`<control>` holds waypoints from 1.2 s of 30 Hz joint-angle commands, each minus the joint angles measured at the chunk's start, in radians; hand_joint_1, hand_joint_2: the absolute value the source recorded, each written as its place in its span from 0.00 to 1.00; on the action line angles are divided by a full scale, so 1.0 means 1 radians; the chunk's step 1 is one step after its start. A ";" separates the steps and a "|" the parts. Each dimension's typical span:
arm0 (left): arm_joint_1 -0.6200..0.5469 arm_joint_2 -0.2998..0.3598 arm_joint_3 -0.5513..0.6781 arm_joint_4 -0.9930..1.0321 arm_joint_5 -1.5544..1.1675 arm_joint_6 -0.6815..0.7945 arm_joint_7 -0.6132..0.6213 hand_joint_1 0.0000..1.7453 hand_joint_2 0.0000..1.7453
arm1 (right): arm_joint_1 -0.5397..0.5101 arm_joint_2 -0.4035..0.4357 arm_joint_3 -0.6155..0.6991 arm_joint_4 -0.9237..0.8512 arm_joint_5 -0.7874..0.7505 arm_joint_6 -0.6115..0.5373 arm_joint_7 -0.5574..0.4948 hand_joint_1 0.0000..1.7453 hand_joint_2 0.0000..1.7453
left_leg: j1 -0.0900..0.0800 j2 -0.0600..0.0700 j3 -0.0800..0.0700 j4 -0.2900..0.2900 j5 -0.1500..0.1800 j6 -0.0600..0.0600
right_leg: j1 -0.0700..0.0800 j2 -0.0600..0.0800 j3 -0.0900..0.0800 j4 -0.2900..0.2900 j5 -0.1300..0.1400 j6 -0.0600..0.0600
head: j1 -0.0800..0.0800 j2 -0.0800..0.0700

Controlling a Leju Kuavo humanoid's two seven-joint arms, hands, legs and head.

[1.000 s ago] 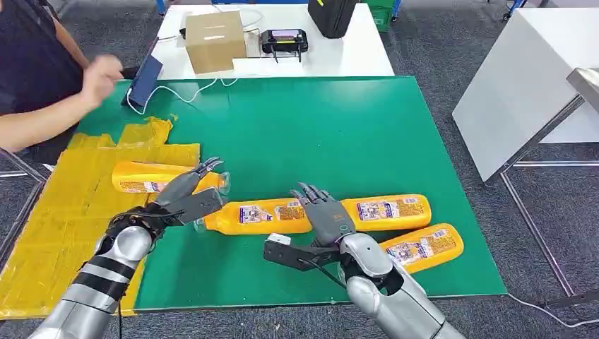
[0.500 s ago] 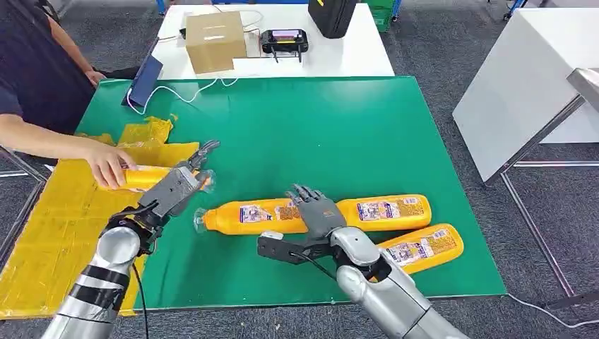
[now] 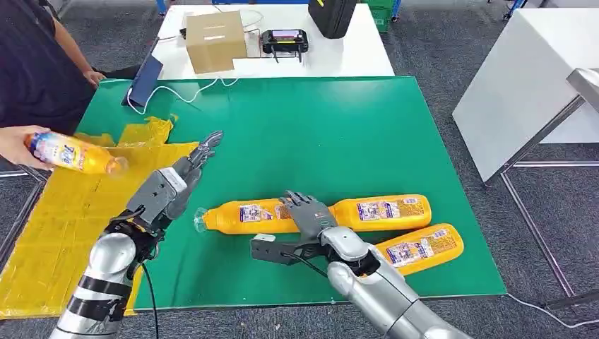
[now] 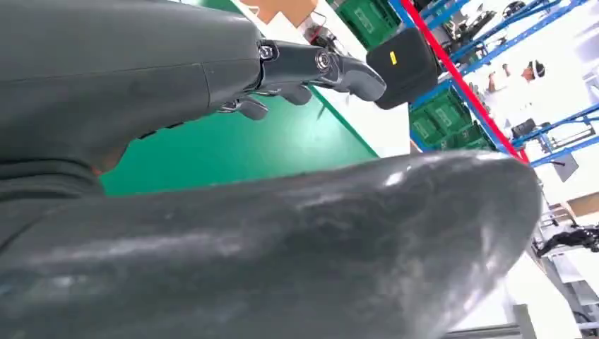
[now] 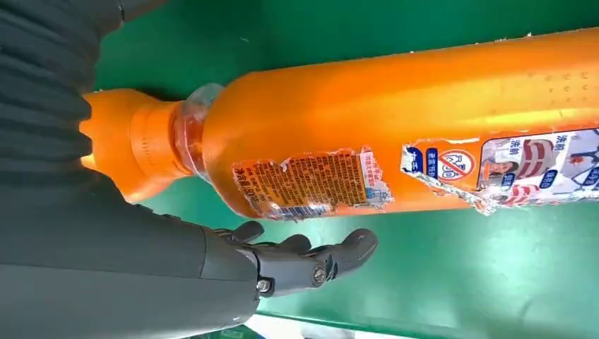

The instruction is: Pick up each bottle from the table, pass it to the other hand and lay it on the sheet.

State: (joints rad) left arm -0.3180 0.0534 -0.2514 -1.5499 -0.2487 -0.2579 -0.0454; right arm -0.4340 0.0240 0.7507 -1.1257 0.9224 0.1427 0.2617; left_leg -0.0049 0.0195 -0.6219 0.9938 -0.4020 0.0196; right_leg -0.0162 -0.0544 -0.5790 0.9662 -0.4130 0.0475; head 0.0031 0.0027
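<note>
Person's hand [image 3: 15,145] holds bottle [image 3: 74,155] above yellow sheet [image 3: 63,219].

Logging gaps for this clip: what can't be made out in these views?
- Right hand, head view: it covers where the two bottles meet; contact unclear.
- Left wrist view: the left hand blocks the yellow sheet.
- Person's bottle, head view: the arm holding it is cut off by the edge.
- Labels: print too small.

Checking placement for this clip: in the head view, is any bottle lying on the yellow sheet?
No: the yellow sheet bears no bottle; three bottles lie on the green mat, and a person's hand holds a fourth bottle in the air.
</note>
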 commanded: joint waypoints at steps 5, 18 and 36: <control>-0.019 -0.006 -0.027 -0.006 0.032 0.005 -0.006 0.00 0.00 | -0.094 0.037 0.098 0.182 0.051 0.027 -0.016 0.00 1.00 | 0.001 0.000 0.002 0.000 -0.001 -0.001 | 0.000 0.003 0.002 0.000 0.000 -0.001 | 0.000 0.000; -0.078 -0.030 -0.047 0.066 0.066 0.020 -0.011 0.00 0.00 | -0.108 0.067 0.218 0.382 0.072 0.181 -0.050 1.00 1.00 | 0.002 -0.004 0.011 -0.002 -0.001 -0.002 | 0.001 0.002 0.011 -0.003 -0.001 -0.002 | 0.000 0.000; -0.061 -0.062 -0.020 -0.019 0.153 0.093 0.061 0.00 0.00 | -0.077 0.012 -0.001 0.344 -0.188 -0.025 -0.025 1.00 1.00 | 0.003 -0.001 0.021 -0.001 -0.003 -0.005 | 0.001 0.005 0.008 -0.003 -0.002 -0.005 | 0.000 0.000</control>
State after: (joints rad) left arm -0.3956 0.0091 -0.2911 -1.5461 -0.1522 -0.2201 -0.0221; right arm -0.6015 0.1072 0.9907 -0.7942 1.0131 0.3246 0.1961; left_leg -0.0045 0.0291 -0.5983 0.9933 -0.4076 0.0157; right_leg -0.0165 -0.0460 -0.5721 0.9652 -0.4154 0.0444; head 0.0027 0.0027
